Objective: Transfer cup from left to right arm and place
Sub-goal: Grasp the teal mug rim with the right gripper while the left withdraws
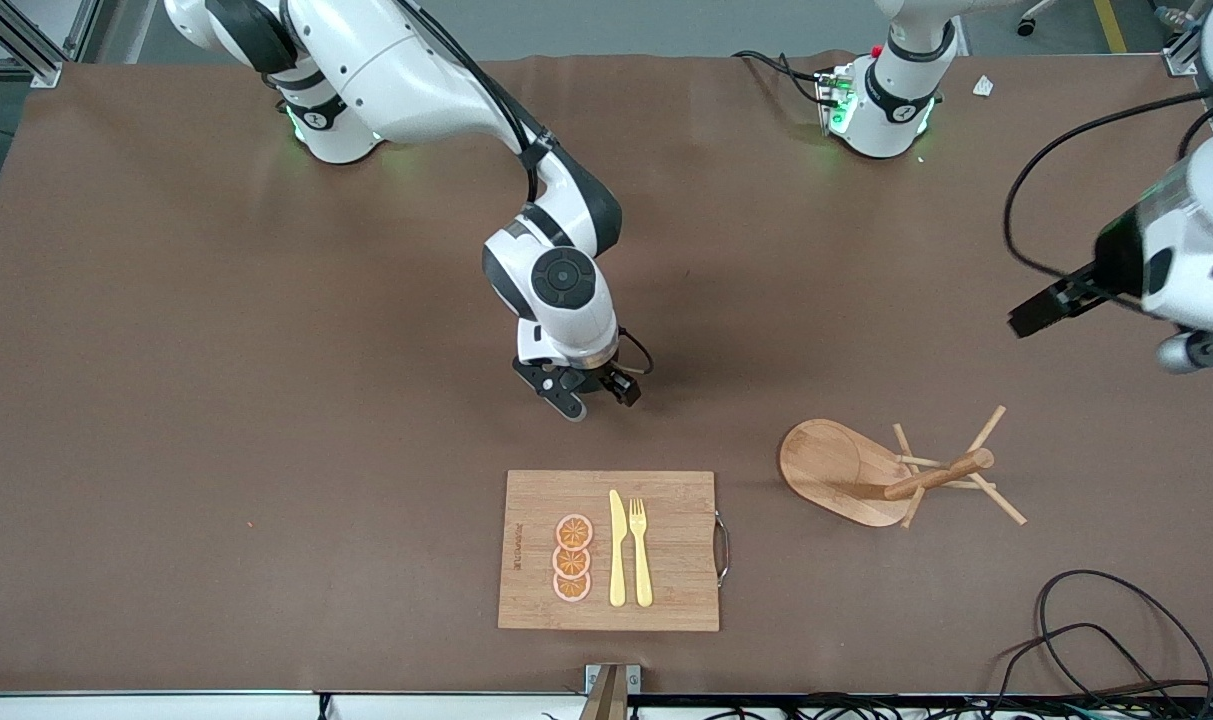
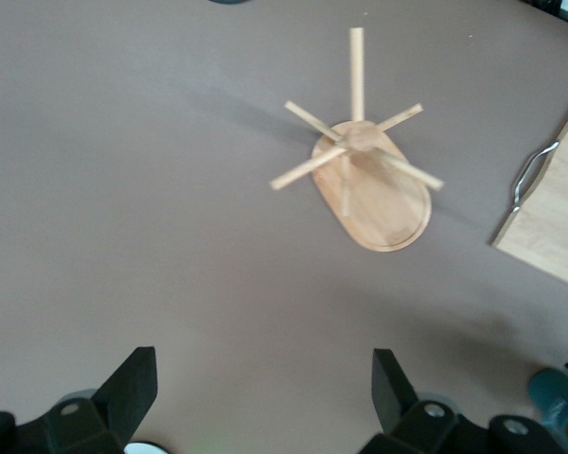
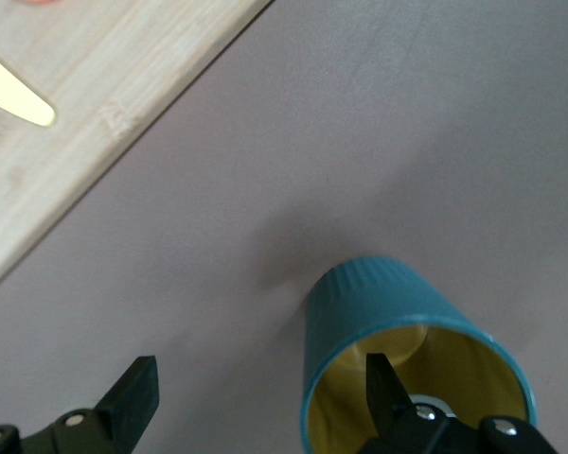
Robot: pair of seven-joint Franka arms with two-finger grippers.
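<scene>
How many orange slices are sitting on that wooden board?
3. The orange slices lie in a short column on the cutting board, beside the yellow knife: one farthest from the front camera, one in the middle, one nearest. None looks hidden.

You're looking down from high across the table | wrist cameras facing down | all sharing the cutting board (image 1: 608, 550).

Brown cloth-covered table (image 1: 166, 400) under even light, grey floor (image 1: 666, 25) past its upper edge.
</scene>
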